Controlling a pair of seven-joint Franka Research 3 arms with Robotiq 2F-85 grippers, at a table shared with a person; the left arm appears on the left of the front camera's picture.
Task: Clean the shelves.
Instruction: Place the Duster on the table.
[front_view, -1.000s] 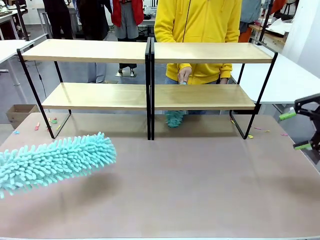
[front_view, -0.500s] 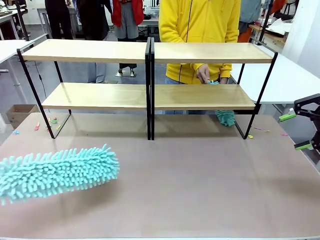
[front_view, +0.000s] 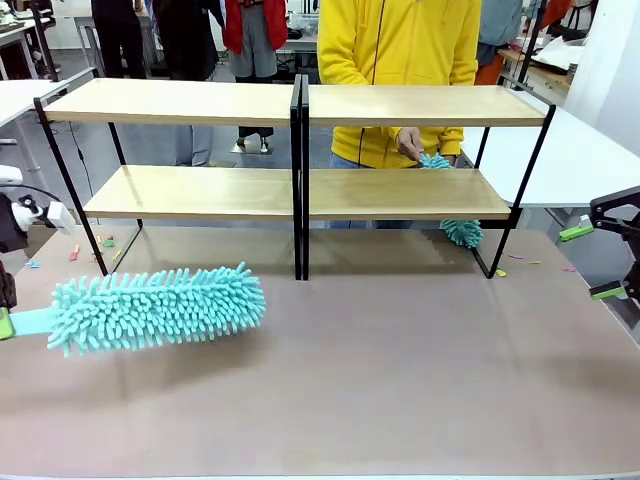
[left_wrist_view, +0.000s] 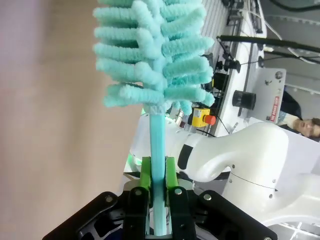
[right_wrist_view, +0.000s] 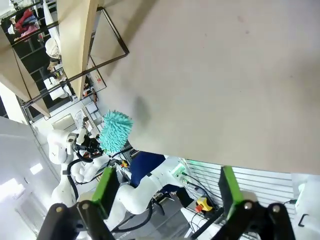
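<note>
The shelves (front_view: 300, 190) stand across the far half of the table, two light-wood boards on each of two black frames side by side; they also run along the upper left of the right wrist view (right_wrist_view: 75, 45). My left gripper (front_view: 6, 322) (left_wrist_view: 158, 192) is shut on the teal handle of a fluffy teal duster (front_view: 160, 305) (left_wrist_view: 155, 50), whose head hovers low over the table in front of the left bay. My right gripper (front_view: 598, 262) (right_wrist_view: 167, 192) hangs open at the table's right edge, holding nothing. A person in a yellow top holds a small teal duster (front_view: 462, 232) at the lower right shelf.
The brownish-pink tabletop (front_view: 400, 360) stretches wide in front of the shelves. Small coloured scraps (front_view: 105, 243) lie by the left legs and others (front_view: 500, 272) near the right legs. A white table (front_view: 575, 160) stands to the right. A cardboard box (front_view: 35, 225) sits on the floor at left.
My left gripper has carried the big duster rightward and toward the shelves, levelling it. The person's small duster moved from the centre post to the right end of the lower shelf.
</note>
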